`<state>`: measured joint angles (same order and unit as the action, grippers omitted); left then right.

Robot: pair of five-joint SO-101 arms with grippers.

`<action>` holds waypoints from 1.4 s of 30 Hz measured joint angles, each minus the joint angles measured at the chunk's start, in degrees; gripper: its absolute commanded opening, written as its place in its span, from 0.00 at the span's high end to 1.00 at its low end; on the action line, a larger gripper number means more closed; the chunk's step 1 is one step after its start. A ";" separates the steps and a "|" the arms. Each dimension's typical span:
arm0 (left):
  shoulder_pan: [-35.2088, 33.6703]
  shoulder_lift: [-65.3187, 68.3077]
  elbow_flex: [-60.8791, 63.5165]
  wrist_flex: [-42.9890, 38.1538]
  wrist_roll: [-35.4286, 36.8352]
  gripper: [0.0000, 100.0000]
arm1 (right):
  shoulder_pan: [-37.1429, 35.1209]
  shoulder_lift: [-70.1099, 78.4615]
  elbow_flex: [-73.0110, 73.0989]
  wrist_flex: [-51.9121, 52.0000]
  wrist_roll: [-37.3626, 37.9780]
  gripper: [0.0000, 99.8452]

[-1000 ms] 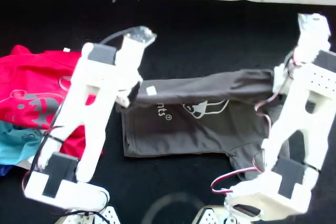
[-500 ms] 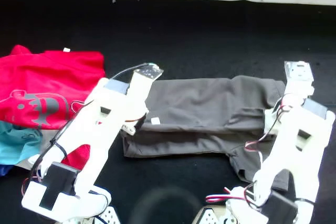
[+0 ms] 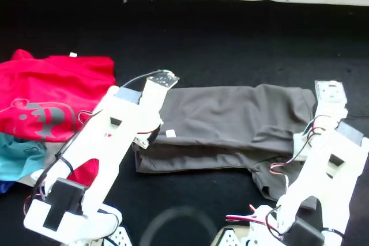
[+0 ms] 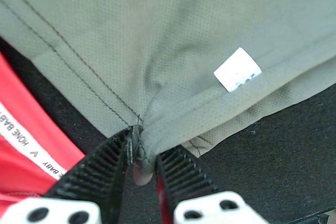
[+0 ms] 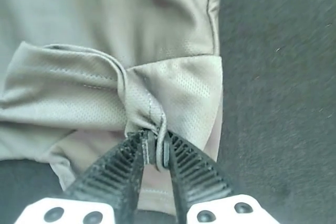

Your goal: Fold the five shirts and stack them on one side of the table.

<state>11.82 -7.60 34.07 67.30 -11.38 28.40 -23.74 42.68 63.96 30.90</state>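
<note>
A grey shirt lies on the black table, folded over on itself lengthwise, with a white tag showing. My left gripper is shut on a pinch of the grey shirt's edge at its left end, under the left arm. My right gripper is shut on a bunched fold of the grey shirt at its right end, beneath the right arm. A red shirt lies flat at the left, over a teal shirt.
A strip of the red shirt with a white label shows beside my left gripper. The black table stretches bare behind the shirts, up to a pale wall along the far edge.
Both arms carried the grey shirt's far edge toward the near side and lowered it, folding the shirt over so its print is covered. Since half a second ago the right arm dropped slightly.
</note>
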 measured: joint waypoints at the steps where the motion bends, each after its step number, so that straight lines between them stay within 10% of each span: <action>1: 0.00 0.00 0.00 0.00 0.00 0.99 | 0.09 0.00 0.62 0.00 0.35 0.99; 15: 2.29 0.00 0.00 3.69 0.00 0.79 | 0.09 -0.09 0.62 4.40 0.70 0.86; 24: -1.05 0.00 -9.67 13.36 0.00 0.80 | 0.09 -0.18 -17.23 18.99 0.70 0.85; 28: -3.43 0.00 -20.84 16.44 0.00 0.92 | -1.85 -0.18 -22.15 17.05 -1.32 1.00; 42: -3.96 25.49 -26.37 -8.70 3.34 0.99 | -17.85 26.90 -27.78 -9.23 -14.95 0.99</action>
<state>7.87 17.89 7.69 58.59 -8.04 10.55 3.16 14.90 54.73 15.96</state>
